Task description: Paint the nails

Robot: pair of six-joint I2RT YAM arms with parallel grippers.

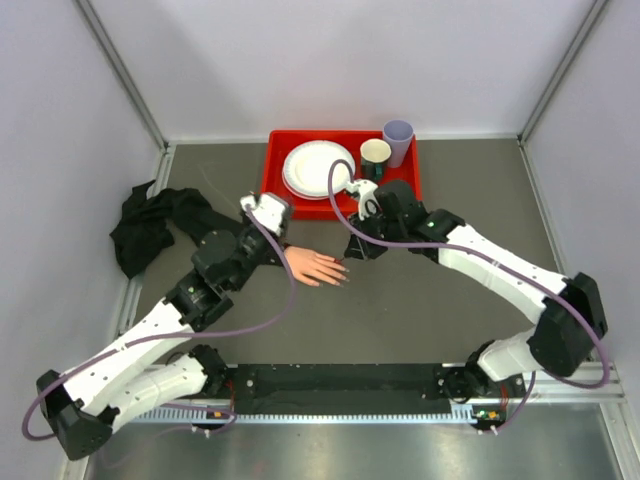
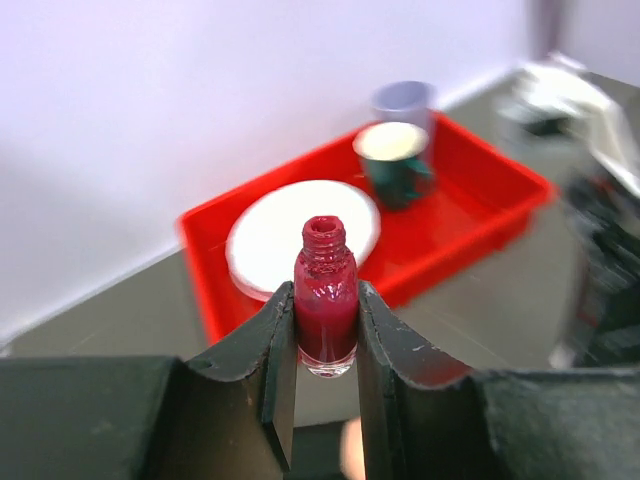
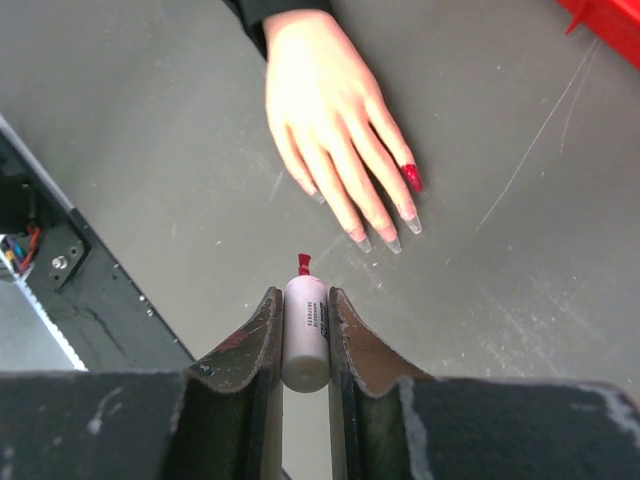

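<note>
The pale mannequin hand (image 3: 325, 110) with a black sleeve (image 3: 270, 15) lies flat on the grey table; it also shows in the top view (image 1: 316, 268). One nail (image 3: 411, 177) is dark red. The nails beside it (image 3: 392, 241) look clear. My right gripper (image 3: 304, 300) is shut on a white brush cap (image 3: 305, 335). Its red brush tip (image 3: 304, 264) points at the fingertips from a short gap away. My left gripper (image 2: 326, 295) is shut on an open bottle of red polish (image 2: 326, 310) and holds it upright above the table, left of the hand.
A red tray (image 1: 275, 170) at the back holds a white plate (image 1: 318, 168), a green cup (image 1: 375, 155) and a lilac cup (image 1: 398, 135). A black cloth (image 1: 150, 225) lies at the left. A black rail (image 3: 90, 300) runs along the table's near edge.
</note>
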